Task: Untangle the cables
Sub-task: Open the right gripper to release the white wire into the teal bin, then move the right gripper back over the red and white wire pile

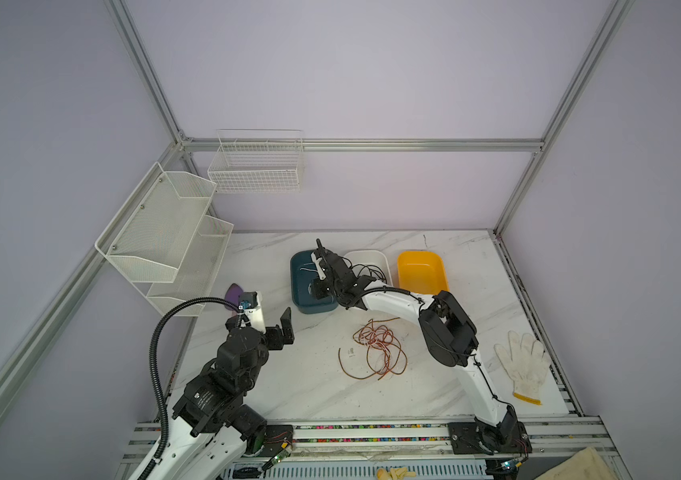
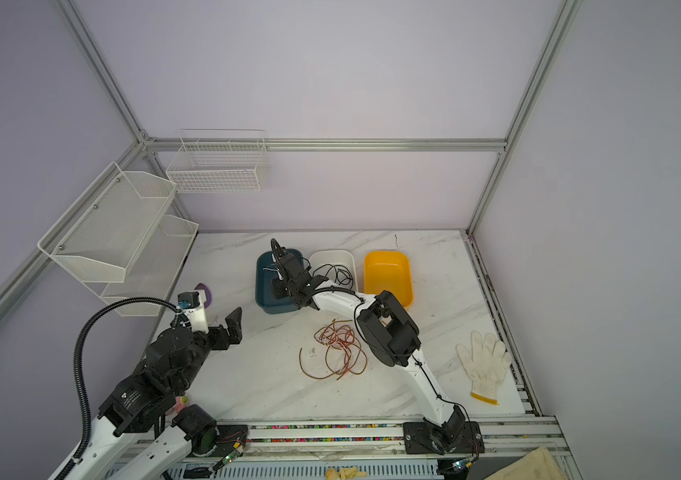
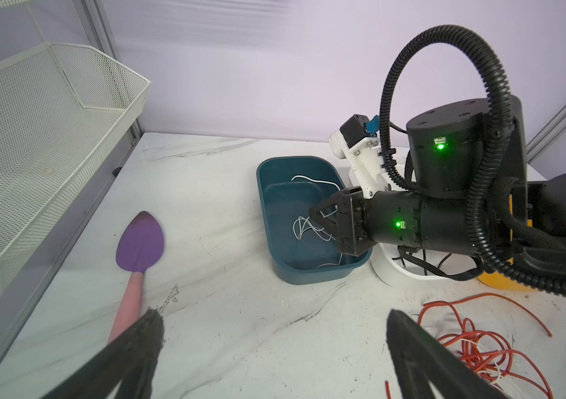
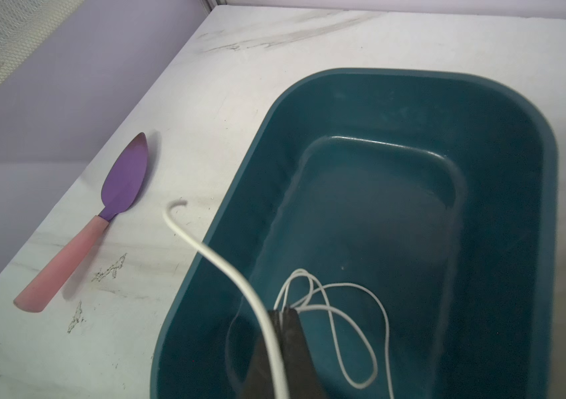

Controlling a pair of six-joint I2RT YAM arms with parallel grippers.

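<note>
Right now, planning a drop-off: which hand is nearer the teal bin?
Right. The right hand is over the teal bin, shut on the white cable; the left hand is open, outside it.

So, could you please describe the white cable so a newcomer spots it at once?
Three bins line the back of the marble table. In the teal bin, leftmost, lies the white cable, pinched by the right gripper. Unlike the black cables and orange cables nearby, it is white.

- Right pincer (image 4: pixel 283 316): was cut off by the picture's lower edge in right wrist view; only pressed-together tips showed.
- White cable (image 4: pixel 219 259): its stretch between those tips was hidden.
- Purple spatula (image 1: pixel 232 296): was mostly hidden behind left arm (image 1: pixel 243 353), both top views.
- Yellow tub (image 3: pixel 506 283): was largely hidden behind right arm (image 3: pixel 447 224), left wrist view.
</note>
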